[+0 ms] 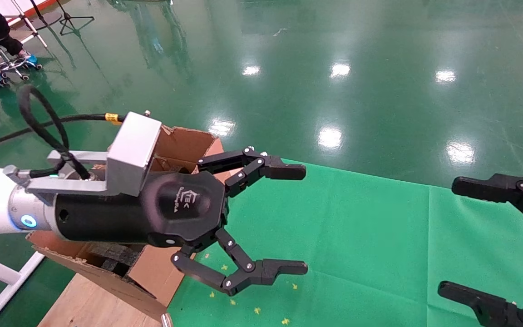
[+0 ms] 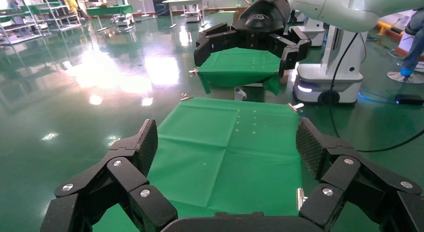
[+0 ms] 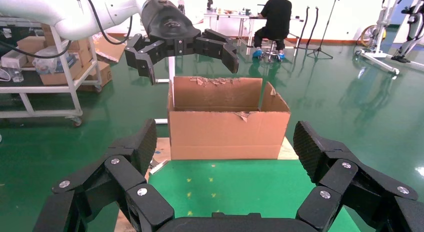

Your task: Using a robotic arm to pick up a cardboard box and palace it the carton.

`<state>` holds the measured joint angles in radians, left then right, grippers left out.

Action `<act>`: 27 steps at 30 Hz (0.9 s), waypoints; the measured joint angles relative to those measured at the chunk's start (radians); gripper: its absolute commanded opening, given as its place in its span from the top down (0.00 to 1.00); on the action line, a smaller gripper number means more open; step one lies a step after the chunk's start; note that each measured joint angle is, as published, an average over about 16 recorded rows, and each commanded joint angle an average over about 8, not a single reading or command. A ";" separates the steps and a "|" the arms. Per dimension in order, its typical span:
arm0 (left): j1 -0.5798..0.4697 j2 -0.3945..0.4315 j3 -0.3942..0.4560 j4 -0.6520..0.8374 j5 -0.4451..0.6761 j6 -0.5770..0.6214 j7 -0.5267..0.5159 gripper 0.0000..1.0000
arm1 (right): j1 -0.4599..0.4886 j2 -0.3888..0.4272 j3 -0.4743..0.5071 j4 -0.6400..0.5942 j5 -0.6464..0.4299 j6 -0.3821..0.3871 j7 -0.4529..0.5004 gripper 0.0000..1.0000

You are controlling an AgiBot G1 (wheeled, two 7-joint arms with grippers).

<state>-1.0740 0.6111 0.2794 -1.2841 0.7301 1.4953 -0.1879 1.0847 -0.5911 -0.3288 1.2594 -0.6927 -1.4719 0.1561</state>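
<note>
My left gripper (image 1: 305,220), on the white arm with the blue ring, hovers open and empty above the green cloth, just right of the carton (image 1: 184,141). Its jaws stand wide apart in the left wrist view (image 2: 227,142), with only bare cloth between them. The carton is large, brown and torn at the rim, with dark foam (image 1: 111,256) inside; it also shows in the right wrist view (image 3: 227,134). My right gripper (image 1: 447,237) is open and empty at the right edge, facing the carton (image 3: 225,142). The small cardboard box is out of view.
The green cloth (image 1: 357,236) covers the table. The carton stands on a wooden board (image 1: 89,304) at the table's left end. A person (image 3: 275,16) sits at a desk far behind it. Shelving carts (image 3: 45,66) and a white robot base (image 2: 327,81) stand on the green floor.
</note>
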 measured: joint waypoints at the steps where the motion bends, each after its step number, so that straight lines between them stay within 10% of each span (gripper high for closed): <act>1: 0.000 0.000 0.000 0.000 0.000 0.000 0.000 0.00 | 0.000 0.000 0.000 0.000 0.000 0.000 0.000 0.00; 27: -0.001 0.000 0.002 0.001 0.001 0.000 0.000 0.00 | 0.000 0.000 0.000 0.000 0.000 0.000 0.000 0.00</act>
<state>-1.0753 0.6113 0.2809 -1.2826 0.7314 1.4948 -0.1880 1.0847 -0.5911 -0.3288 1.2594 -0.6927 -1.4719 0.1561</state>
